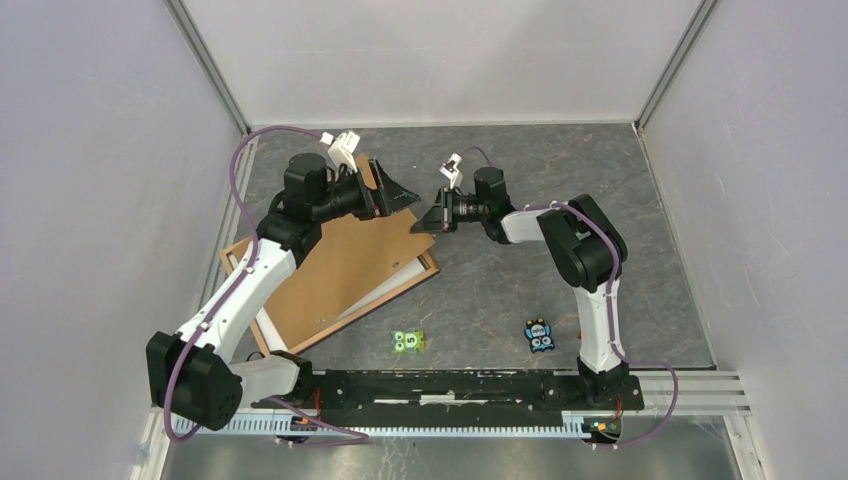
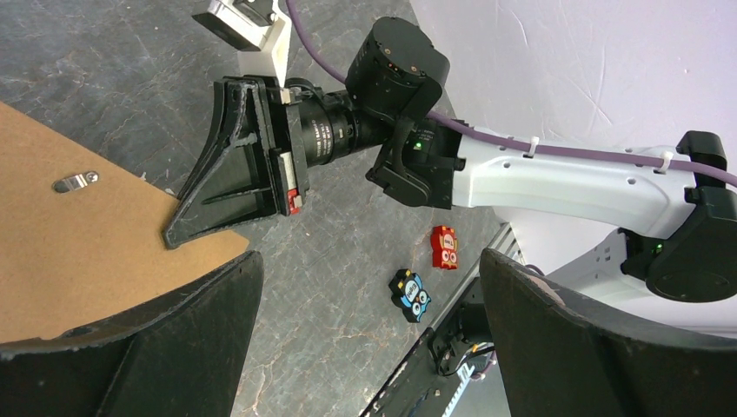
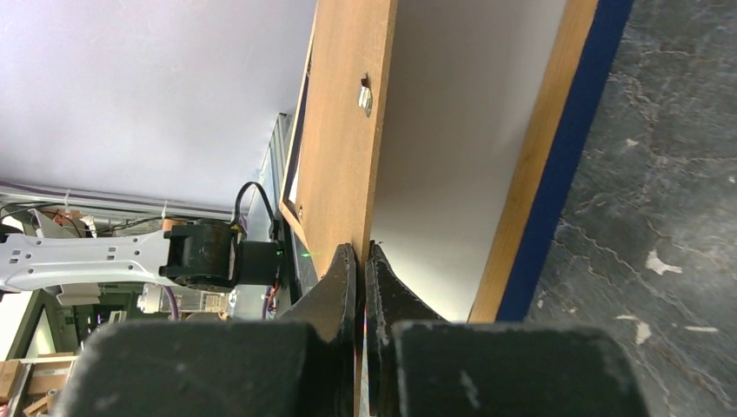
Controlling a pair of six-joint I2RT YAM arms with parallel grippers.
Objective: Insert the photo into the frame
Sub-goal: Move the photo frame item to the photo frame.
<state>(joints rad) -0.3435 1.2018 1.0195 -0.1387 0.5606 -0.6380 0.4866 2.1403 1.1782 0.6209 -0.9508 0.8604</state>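
We see the right gripper (image 3: pixel 361 261) closed to a narrow slit. Its two fingers pinch the edge of the brown backing board (image 3: pixel 343 130) at one corner, with only the board's thickness between them. In the left wrist view the same black fingers clamp the board's pointed corner from the side.

The left gripper (image 2: pixel 369 261) is spread wide and holds nothing. One of its fingers (image 2: pixel 174 339) hangs over the board's edge. We cannot tell whether it touches the board. The other finger is clear of the board, above bare table (image 1: pixel 520 270).

The photo (image 3: pixel 434 156) lies under the board with its plain white back up. It shows as a pale sheet just beside the board's pinched edge, and from above as a white strip along the board's near side. In the right wrist view the board stands at an angle to this sheet, so the gripped corner looks raised off it.

The frame (image 3: pixel 539 148) lies beneath the board as well, back up. Its light wood rail with a dark blue outer edge runs along the far side of the white sheet from the board.

A small metal clip (image 3: pixel 365 95) sits on the board's face near the same edge. Two small toy figures, one green (image 1: pixel 407 342) and one blue and black (image 1: pixel 540 335), rest on the table nearer the arm bases than the board, well apart from it.
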